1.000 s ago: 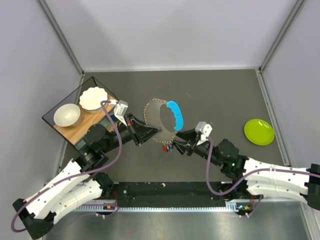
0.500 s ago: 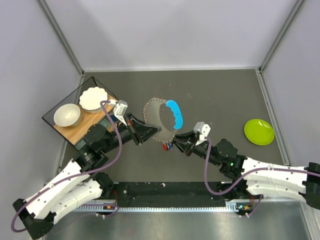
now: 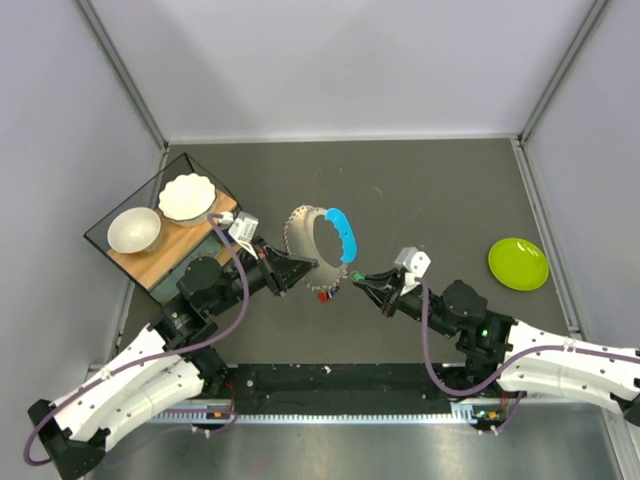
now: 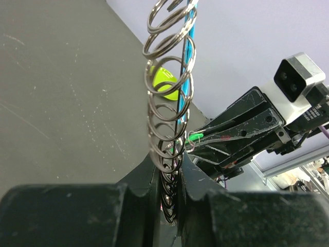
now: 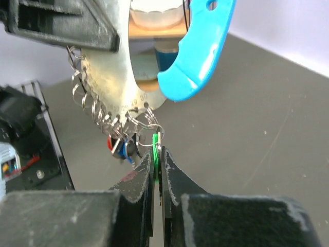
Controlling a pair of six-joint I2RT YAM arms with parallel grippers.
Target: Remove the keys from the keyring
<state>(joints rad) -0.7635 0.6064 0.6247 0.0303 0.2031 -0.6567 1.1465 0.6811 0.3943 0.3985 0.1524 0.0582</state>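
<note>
A silver ring-shaped holder (image 3: pixel 303 240) with a blue handle (image 3: pixel 343 232) carries several small split rings along its edge. My left gripper (image 3: pixel 298 268) is shut on its lower edge; in the left wrist view the rings (image 4: pixel 169 103) stand up out of the left gripper (image 4: pixel 172 170). My right gripper (image 3: pixel 362 281) is shut on a green-headed key (image 5: pixel 156 141) that hangs on a small keyring (image 5: pixel 149 135) on the holder (image 5: pixel 115 87). The right gripper also shows in its own wrist view (image 5: pixel 157 153). Red and blue keys (image 5: pixel 121 146) hang beside it, below the holder in the top view (image 3: pixel 324 294).
A lime-green plate (image 3: pixel 518 263) lies at the right. A wooden board (image 3: pixel 160 250) at the left carries a white bowl (image 3: pixel 133 230) and a scalloped white dish (image 3: pixel 186 197). Grey walls enclose the dark table.
The right gripper has closed on the green key and drawn back to the right. The left arm has turned the holder more edge-on and shifted it slightly left.
</note>
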